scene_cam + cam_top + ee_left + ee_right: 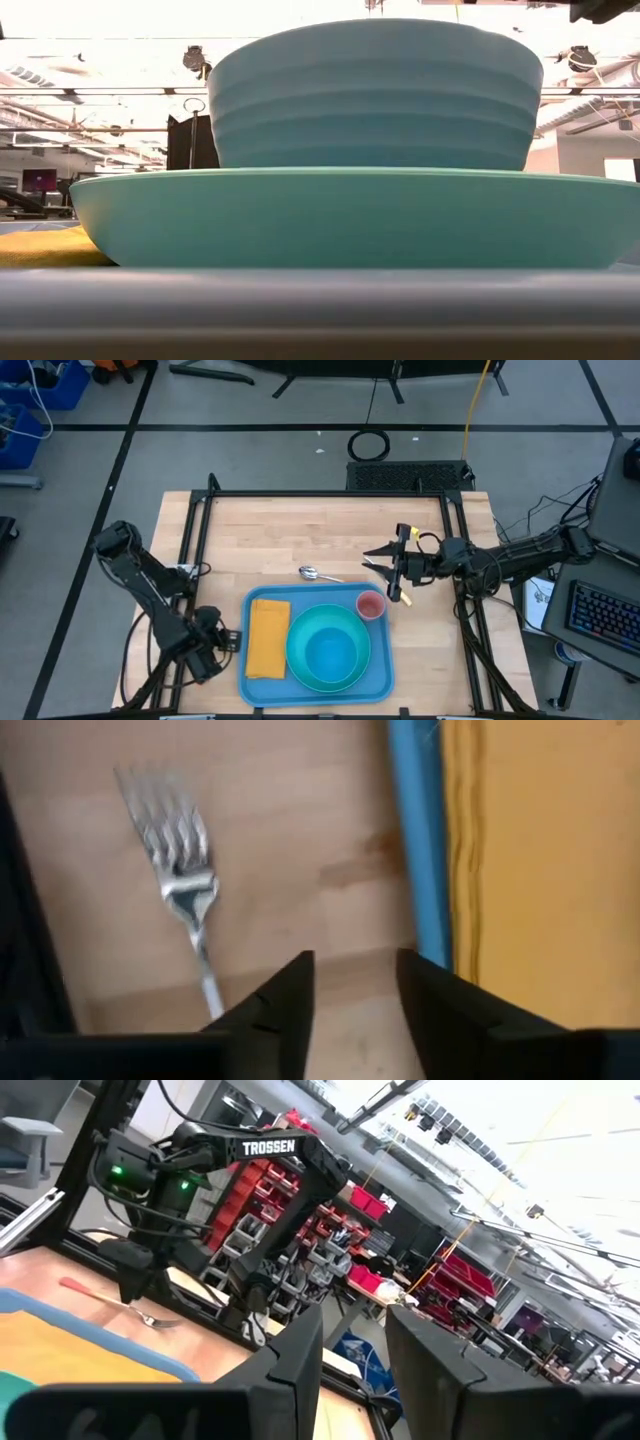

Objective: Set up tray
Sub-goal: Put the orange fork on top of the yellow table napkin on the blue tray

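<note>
The blue tray (385, 678) lies at the table's near middle. It holds a folded yellow napkin (268, 639), a turquoise plate (330, 220) with a bowl (330, 650) standing on it, and a small pink cup (370, 605). A spoon (318, 573) lies on the wood just beyond the tray. A fork (187, 885) lies flat on the table left of the tray's rim (415, 840). My left gripper (355, 982) is open beside the tray's left edge, close to the fork, touching nothing. My right gripper (388, 568) is open and empty, above the table near the cup.
A black metal frame (330, 494) runs round the table's far and side edges. Bare wood (280, 530) lies beyond the tray. In the right wrist view my left arm (250, 1170) stands across the table, with room shelving behind.
</note>
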